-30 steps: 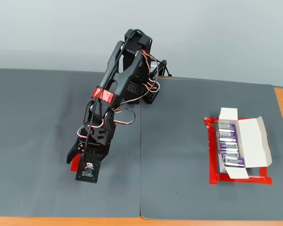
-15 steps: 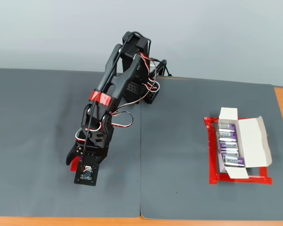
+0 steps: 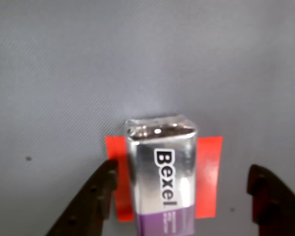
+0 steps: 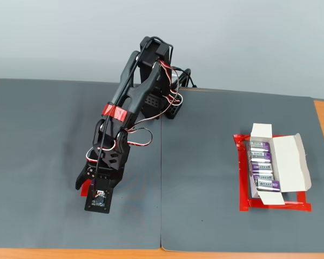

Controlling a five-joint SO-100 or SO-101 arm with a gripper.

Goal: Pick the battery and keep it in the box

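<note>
Fingers point(image 3: 96, 196) of the gripper point(image 3: 182, 196) stand spread wide in the wrist view, one on each side of the battery point(image 3: 161, 179); neither visibly touches it. The battery lies on a red tape patch point(image 3: 209, 174) on the grey mat point(image 3: 64, 73). The fixed view hides it under the gripper point(image 4: 89, 186), toward the mat's left front. Near the right edge, the box point(image 4: 289, 162), framed in red tape point(image 4: 243, 178), holds five batteries point(image 4: 263, 166) in a row.
</note>
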